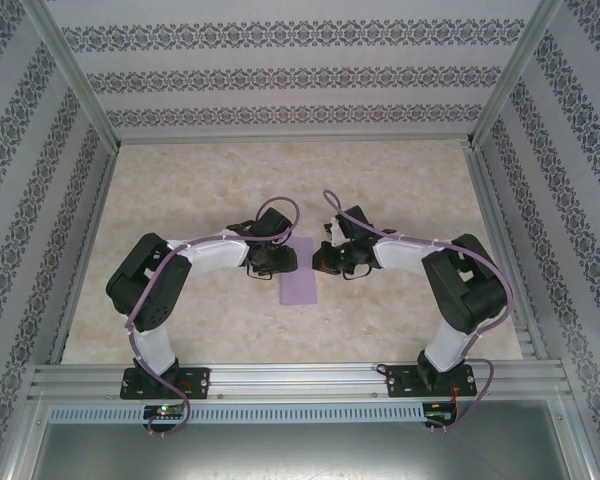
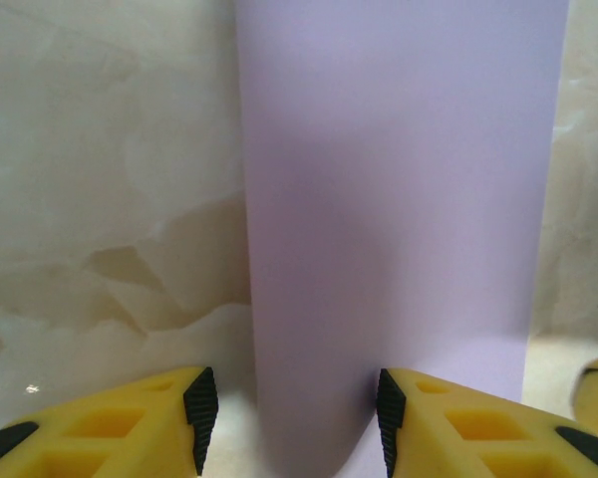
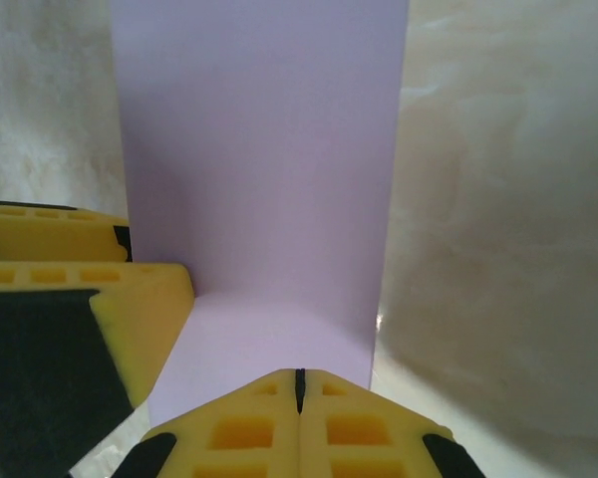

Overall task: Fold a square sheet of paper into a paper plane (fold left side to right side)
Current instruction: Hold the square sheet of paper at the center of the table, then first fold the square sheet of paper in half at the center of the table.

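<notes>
The square sheet of paper (image 1: 298,272) lies mid-table as a narrow lilac rectangle, folded over on itself. My left gripper (image 1: 283,262) sits at its left edge. In the left wrist view this gripper (image 2: 292,423) is open, with a rounded hump of the paper (image 2: 399,199) between the pads; the left pad stands clear of it. My right gripper (image 1: 322,262) is at the sheet's right edge. In the right wrist view its jaws (image 3: 300,383) are shut tip to tip, low over the paper (image 3: 259,149), with nothing seen between them. The paper plane is not yet finished.
The table (image 1: 180,190) is pale marble-patterned, walled by patterned panels and an aluminium frame (image 1: 300,380) at the near edge. The left gripper's yellow fingers (image 3: 130,299) show close beside the right gripper, at the paper's left side.
</notes>
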Controlling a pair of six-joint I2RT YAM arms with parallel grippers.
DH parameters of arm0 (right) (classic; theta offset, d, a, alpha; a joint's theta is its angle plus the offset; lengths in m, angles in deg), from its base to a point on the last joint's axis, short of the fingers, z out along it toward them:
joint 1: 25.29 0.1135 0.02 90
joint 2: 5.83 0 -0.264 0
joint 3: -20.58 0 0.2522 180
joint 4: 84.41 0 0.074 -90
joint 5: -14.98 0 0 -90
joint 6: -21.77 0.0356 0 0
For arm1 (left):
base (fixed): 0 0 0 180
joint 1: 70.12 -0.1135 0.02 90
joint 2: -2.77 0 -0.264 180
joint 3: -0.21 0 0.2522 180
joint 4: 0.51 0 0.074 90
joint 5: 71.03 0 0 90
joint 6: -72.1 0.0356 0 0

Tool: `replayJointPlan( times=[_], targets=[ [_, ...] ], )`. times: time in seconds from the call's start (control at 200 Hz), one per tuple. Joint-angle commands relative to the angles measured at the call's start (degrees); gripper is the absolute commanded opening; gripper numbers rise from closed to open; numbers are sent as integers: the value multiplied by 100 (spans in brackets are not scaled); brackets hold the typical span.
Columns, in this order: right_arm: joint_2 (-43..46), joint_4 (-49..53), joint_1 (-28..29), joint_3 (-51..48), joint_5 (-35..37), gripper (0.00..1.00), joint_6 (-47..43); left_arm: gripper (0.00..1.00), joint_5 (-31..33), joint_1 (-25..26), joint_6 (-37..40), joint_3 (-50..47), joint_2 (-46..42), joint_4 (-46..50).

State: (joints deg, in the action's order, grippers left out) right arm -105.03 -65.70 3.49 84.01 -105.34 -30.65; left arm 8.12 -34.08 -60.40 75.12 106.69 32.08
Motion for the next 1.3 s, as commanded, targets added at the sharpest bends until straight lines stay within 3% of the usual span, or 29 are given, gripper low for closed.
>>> replayJointPlan(
  times=[0.0,0.525,0.889,0.959,1.134,1.299],
  targets=[
    [-179,-45,58,209,-132,0,56,50,65,97,-48,-49,208,62],
    [-747,827,75,387,322,0,-344,51,86,104,-13,-21,56,101],
    [-864,898,76,371,393,0,-410,64,304,44,336,6,-1405,210],
    [-864,901,76,370,396,0,-404,61,17,44,362,-54,-1527,44],
    [-873,909,76,381,431,0,-411,41,-1161,44,117,-233,-1192,-754],
    [-886,932,76,401,440,0,-426,30,-1499,43,-54,-326,-622,-1244]
  ],
)
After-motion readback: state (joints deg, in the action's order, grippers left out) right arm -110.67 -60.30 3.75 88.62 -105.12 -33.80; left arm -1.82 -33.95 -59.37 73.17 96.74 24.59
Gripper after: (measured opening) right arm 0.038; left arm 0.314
